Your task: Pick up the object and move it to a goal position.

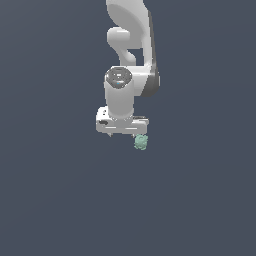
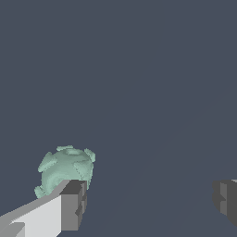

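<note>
Now | gripper (image 2: 150, 203) spread wide | object (image 2: 65, 169) just beside one finger (image 2: 71, 206), outside the gap

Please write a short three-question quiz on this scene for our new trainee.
1. True or false: the white end effector has its fingers closed on the small pale teal-green lumpy blob.
2. In the wrist view, the blob lies: A) midway between the fingers; B) next to one dark grey fingertip; C) out of sight.
3. In the exterior view, toward which side of the end effector does the blob sit?

Key: 1 false, the fingers are spread wide apart. 2 B. 3 The exterior view's right, just below the end effector.
</note>
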Robot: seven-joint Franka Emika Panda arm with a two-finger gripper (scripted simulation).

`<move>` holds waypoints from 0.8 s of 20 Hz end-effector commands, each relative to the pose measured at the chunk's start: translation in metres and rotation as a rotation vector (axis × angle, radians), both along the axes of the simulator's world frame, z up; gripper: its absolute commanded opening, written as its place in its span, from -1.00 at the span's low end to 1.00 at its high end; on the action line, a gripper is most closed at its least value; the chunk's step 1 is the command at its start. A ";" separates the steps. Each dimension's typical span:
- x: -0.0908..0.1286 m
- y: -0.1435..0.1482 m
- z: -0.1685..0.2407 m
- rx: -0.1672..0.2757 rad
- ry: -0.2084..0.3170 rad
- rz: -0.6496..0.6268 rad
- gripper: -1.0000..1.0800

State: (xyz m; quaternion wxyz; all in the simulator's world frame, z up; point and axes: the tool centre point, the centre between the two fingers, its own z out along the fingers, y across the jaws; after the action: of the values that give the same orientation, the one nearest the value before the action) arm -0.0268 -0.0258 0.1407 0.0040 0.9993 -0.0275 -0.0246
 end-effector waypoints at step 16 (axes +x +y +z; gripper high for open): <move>-0.027 0.080 -0.044 0.000 -0.043 -0.161 0.92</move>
State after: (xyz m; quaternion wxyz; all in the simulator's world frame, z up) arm -0.0517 0.0493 0.0998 0.0019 0.9949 -0.1009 -0.0054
